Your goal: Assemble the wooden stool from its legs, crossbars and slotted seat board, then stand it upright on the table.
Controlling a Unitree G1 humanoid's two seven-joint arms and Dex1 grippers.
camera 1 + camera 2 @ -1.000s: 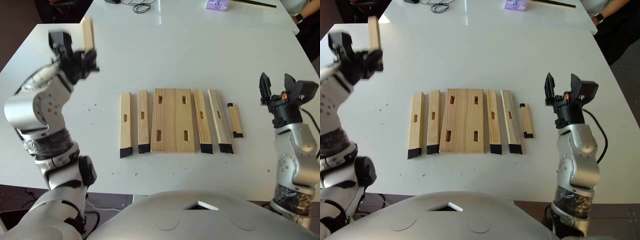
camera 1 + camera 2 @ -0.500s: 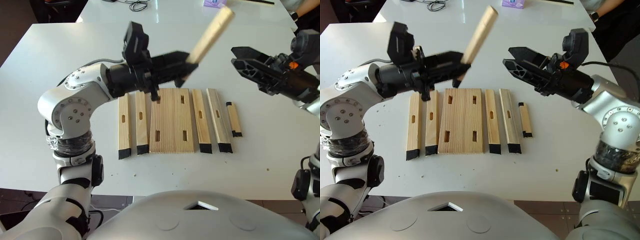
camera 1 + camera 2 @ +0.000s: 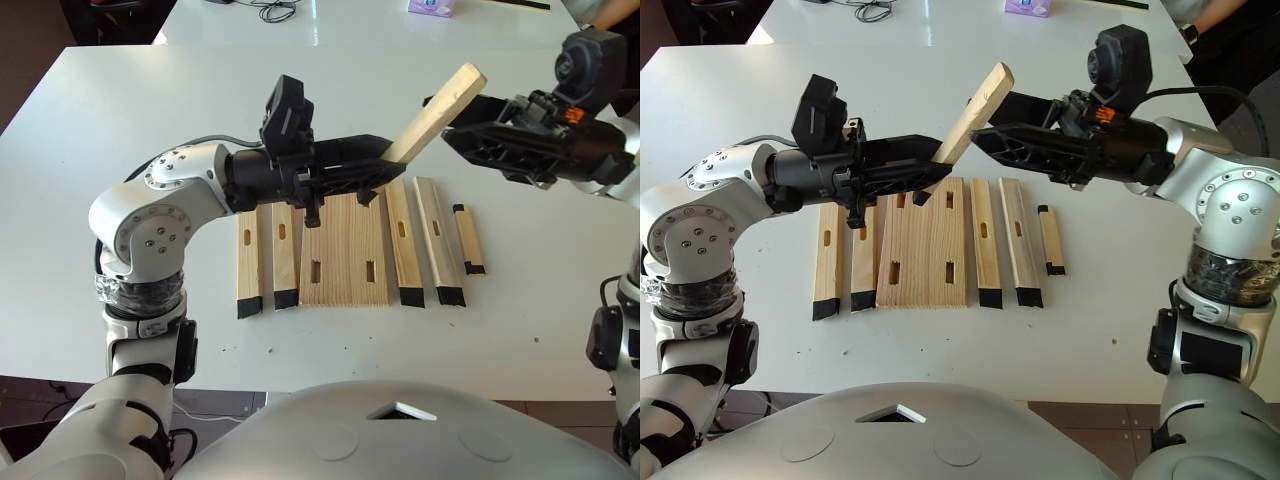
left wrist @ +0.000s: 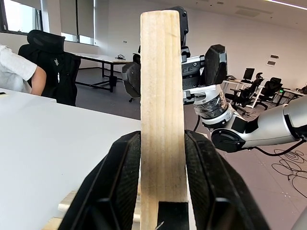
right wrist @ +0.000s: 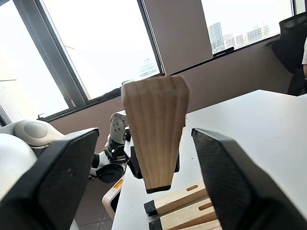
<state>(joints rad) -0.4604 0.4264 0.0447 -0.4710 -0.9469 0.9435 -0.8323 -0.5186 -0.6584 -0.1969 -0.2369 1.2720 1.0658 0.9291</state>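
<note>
Clearly, the coming move depends on one line between the two arms. On the left side, the left end effector (image 3: 372, 172) is clenched on the lower end of a crossbar (image 3: 438, 108). Seen from the left wrist, its two fingers (image 4: 120, 184) press on both narrow sides of the wood. From this grip the crossbar neither stands upright nor lies flat. Its long axis climbs in a slant, up and away from the left end effector toward the robot's right, and the free end is the highest part.

Below the left end effector, on the bench (image 3: 180, 100), lies the seat board (image 3: 345, 240) with its four slots. Two legs (image 3: 250, 250) lie just beside it on each side, and one short piece (image 3: 468, 240) ends the row at the right. Nothing touches them.

Further to the right, the right end effector (image 3: 452, 125) is spread wide. The free end of the crossbar sits between its two fingers (image 5: 62, 182) with a gap on each side, so it grasps nothing yet. The wood therefore lies straight ahead of the right end effector and points its end face into the opening.

I judge the next move to be a handover. The right end effector is the nearer one to the free end and needs only to close across the bar, while the left one holds the other end.
</note>
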